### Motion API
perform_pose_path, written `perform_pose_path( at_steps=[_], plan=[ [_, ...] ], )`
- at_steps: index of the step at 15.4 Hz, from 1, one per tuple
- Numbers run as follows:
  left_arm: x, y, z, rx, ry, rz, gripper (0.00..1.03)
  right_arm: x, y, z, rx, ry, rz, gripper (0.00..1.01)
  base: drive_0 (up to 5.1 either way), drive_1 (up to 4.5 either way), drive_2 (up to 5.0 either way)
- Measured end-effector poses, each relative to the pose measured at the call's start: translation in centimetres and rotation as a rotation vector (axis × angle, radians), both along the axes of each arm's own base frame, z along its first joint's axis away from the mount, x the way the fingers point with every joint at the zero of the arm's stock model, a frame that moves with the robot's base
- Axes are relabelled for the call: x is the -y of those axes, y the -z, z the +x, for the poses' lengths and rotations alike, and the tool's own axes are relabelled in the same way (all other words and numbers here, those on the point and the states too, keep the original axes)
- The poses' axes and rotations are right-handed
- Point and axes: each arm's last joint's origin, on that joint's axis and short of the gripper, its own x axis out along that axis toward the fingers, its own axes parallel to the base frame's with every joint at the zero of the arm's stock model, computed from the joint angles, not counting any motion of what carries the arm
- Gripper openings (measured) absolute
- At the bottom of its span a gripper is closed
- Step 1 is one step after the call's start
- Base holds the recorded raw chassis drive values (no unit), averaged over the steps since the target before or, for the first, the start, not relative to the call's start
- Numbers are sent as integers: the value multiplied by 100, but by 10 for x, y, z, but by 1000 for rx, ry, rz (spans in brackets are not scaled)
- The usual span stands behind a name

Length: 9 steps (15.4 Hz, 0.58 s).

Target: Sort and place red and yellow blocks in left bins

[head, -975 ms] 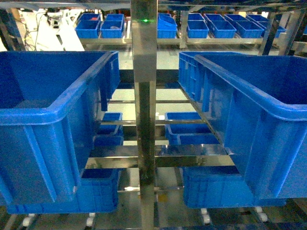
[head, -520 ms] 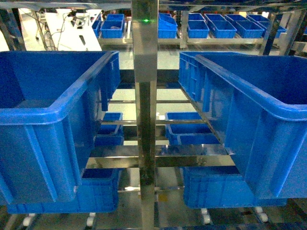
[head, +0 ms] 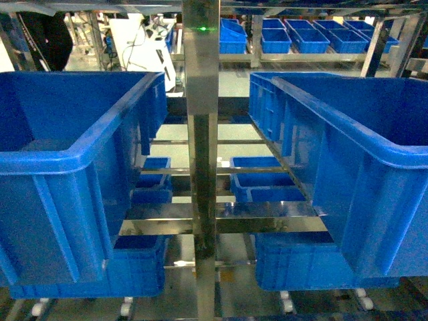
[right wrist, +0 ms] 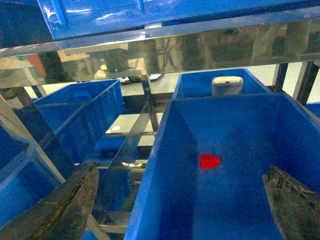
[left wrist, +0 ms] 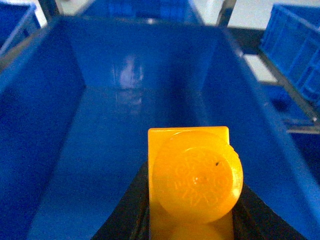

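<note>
Yellow block (left wrist: 192, 175) sits clamped in left gripper (left wrist: 192, 220), directly above bin (left wrist: 75, 150) floor; right gripper (right wrist: 180, 200) gapes empty.

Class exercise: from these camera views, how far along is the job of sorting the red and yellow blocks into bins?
Done, apparently: nothing yet; the red block still lies on the floor of the right blue bin. In hand: the left gripper holds the yellow block over another blue bin's bare floor. Left: releasing it there, and putting the red block in a left bin. The right gripper is open, empty.
</note>
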Motion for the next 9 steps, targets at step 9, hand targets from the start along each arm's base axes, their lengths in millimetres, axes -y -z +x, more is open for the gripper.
perform_pose_path(
  at_steps=[9],
  plan=[
    [-34, 81, 118, -193, 26, 243, 28, 0, 0, 0, -2, 0, 0, 98, 0, 0, 0]
  ],
)
